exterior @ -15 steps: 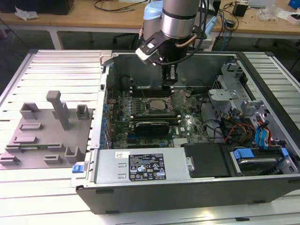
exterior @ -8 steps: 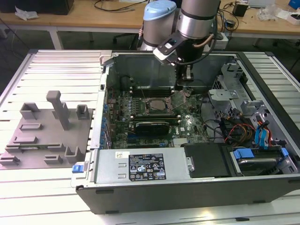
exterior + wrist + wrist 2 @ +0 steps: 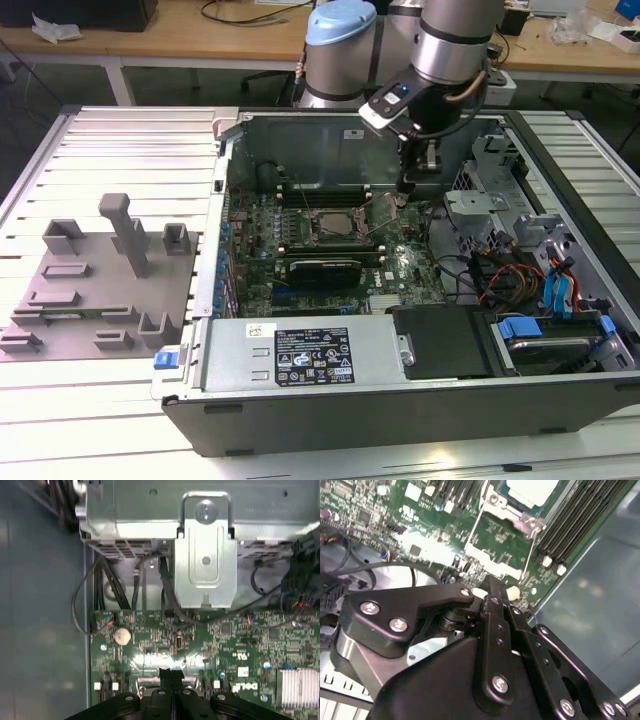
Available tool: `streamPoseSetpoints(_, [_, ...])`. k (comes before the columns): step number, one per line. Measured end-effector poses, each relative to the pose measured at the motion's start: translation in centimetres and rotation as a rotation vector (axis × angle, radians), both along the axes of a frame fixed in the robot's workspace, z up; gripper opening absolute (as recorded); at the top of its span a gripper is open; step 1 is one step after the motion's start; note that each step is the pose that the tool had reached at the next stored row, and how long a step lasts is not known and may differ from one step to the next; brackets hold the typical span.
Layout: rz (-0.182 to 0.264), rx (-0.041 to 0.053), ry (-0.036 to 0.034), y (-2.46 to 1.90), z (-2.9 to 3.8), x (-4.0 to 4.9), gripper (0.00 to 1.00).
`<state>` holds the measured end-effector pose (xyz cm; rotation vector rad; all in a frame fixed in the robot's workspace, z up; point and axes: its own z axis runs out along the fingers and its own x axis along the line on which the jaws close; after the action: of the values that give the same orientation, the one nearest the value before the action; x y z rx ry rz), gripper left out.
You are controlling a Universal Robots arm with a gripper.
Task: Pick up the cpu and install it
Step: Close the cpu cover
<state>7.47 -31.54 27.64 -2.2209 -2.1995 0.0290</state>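
Exterior view: arm reaches into the open computer case (image 3: 300,365); gripper (image 3: 405,187) sits low over the motherboard (image 3: 400,265), just to the exterior view's right of the socket (image 3: 335,222). Second wrist view: fingers (image 3: 492,597) pressed together, nothing seen between them, tips near the socket's metal frame (image 3: 507,511); cpu (image 3: 530,489) lies in the socket, apart from the tips. First wrist view: closed gripper (image 3: 171,672) over the board, coin cell (image 3: 122,636) nearby.
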Motion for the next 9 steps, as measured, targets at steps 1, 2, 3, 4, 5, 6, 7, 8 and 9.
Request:
streamPoseSetpoints(1, [0.001, -0.0003, 0.0003, 0.00, -0.17, 0.23, 0.11])
streamPoseSetpoints(2, [0.001, -0.0002, 0.0006, 0.00, -0.35, 0.32, 0.11])
streamPoseSetpoints(3, [0.001, -0.0001, 0.0011, 0.00, -0.60, 0.47, 0.11])
streamPoseSetpoints(4, [0.001, -0.0002, 0.0021, 0.00, -0.88, 0.68, 0.11])
streamPoseSetpoints(5, [0.001, -0.0001, 0.0027, 0.00, -1.14, 0.83, 0.11])
streamPoseSetpoints(6, [0.001, -0.0001, 0.0033, 0.00, -1.45, 0.96, 0.11])
streamPoseSetpoints(7, [0.001, -0.0001, 0.0037, 0.00, -1.61, 1.02, 0.11])
streamPoseSetpoints(8, [0.001, -0.0002, 0.0041, 0.00, -1.79, 1.08, 0.11])
streamPoseSetpoints(9, [0.001, -0.0003, 0.0046, -0.01, -1.97, 1.12, 0.11])
